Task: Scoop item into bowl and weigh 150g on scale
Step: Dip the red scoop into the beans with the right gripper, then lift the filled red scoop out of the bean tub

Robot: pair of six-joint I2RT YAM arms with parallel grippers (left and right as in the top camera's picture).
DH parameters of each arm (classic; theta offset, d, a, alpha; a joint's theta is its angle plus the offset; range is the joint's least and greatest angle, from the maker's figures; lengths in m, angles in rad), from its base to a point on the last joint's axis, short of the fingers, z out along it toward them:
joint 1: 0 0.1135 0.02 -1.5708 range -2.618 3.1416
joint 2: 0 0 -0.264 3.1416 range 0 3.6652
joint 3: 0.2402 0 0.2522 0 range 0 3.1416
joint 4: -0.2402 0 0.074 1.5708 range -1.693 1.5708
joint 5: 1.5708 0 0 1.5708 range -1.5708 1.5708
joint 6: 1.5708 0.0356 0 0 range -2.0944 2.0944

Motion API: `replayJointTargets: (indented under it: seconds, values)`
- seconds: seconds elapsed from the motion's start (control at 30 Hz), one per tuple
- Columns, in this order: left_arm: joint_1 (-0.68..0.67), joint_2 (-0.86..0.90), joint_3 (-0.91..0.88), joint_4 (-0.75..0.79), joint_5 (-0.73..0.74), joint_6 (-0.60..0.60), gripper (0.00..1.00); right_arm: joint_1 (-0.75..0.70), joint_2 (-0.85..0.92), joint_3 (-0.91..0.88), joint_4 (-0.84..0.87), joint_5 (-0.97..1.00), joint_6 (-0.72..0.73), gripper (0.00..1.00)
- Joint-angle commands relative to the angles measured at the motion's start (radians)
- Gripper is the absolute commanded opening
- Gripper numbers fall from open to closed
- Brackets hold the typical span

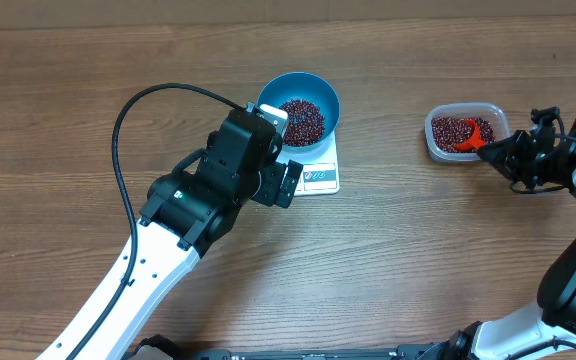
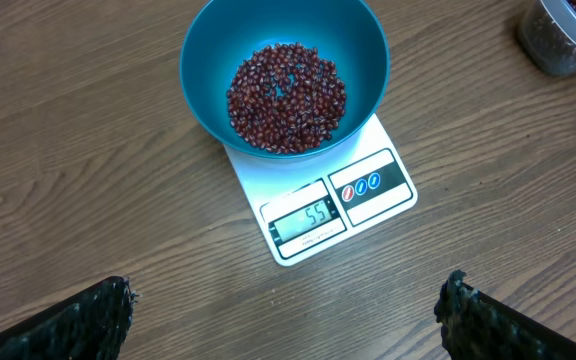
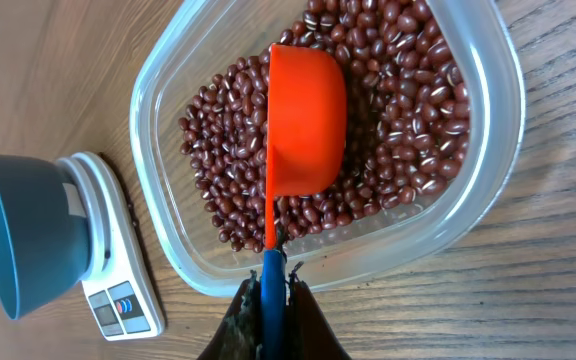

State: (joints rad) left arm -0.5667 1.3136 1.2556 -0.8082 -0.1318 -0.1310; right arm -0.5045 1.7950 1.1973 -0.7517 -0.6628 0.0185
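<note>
The blue bowl (image 1: 298,105) (image 2: 283,70) stands on the white scale (image 1: 320,178) (image 2: 368,205) and holds a heap of dark red beans (image 2: 286,98). The scale's display reads 55. My left gripper (image 1: 281,148) (image 2: 288,300) hovers open over the table just in front of the scale, nothing between its fingers. My right gripper (image 1: 490,150) (image 3: 271,285) is shut on the blue handle of an orange scoop (image 3: 306,115) (image 1: 476,135). The scoop's cup lies among the beans (image 3: 408,120) in the clear tub (image 3: 488,190) (image 1: 438,150).
The wooden table (image 1: 418,260) carries the scale at centre and the tub at the right. The left arm's black cable (image 1: 128,115) loops over the table to the left of the bowl. The bowl and scale also show at the left of the right wrist view.
</note>
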Motion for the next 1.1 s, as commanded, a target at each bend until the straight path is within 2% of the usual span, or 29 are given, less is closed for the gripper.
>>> replayJointTargets:
  seconds: [0.0,0.83,1.07]
  values:
    - [0.005,-0.011,0.016,0.000,-0.009,0.004,1.00,-0.007,0.020,0.000,0.001,-0.019,0.008,0.04]
    - [0.005,-0.011,0.016,0.000,-0.009,0.004,1.00,-0.008,0.105,0.000,0.007,-0.235,0.005,0.04]
    - [0.005,-0.011,0.016,0.000,-0.009,0.004,1.00,-0.022,0.106,0.000,0.006,-0.286,-0.049,0.04]
